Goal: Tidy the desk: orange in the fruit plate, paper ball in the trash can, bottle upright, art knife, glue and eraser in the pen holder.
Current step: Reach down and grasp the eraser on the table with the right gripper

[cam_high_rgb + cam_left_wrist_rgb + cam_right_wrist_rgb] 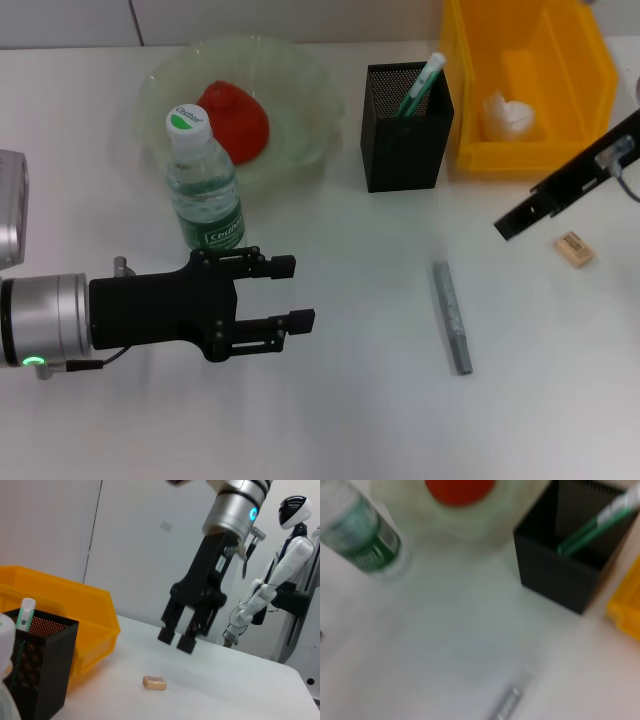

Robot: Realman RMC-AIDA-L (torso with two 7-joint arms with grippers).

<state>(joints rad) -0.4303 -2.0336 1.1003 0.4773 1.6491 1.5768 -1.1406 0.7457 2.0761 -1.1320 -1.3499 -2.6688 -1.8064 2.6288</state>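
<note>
One pen holder (403, 130) stood on the desk (330, 410), holding one green glue stick (420, 86); one upright bottle (203, 185) stood well to its left, touching one fruit plate (300, 90) with one orange (235, 120) in it; one yellow trash can (480, 150) just right of the holder held one paper ball (508, 113); one art knife (451, 315) lay in front of the holder; one eraser (573, 248) lay front-right; left gripper (300, 293) hovered released, front-left, empty; right gripper (176, 639) hung above the eraser, fingers parted, holding nothing.
</note>
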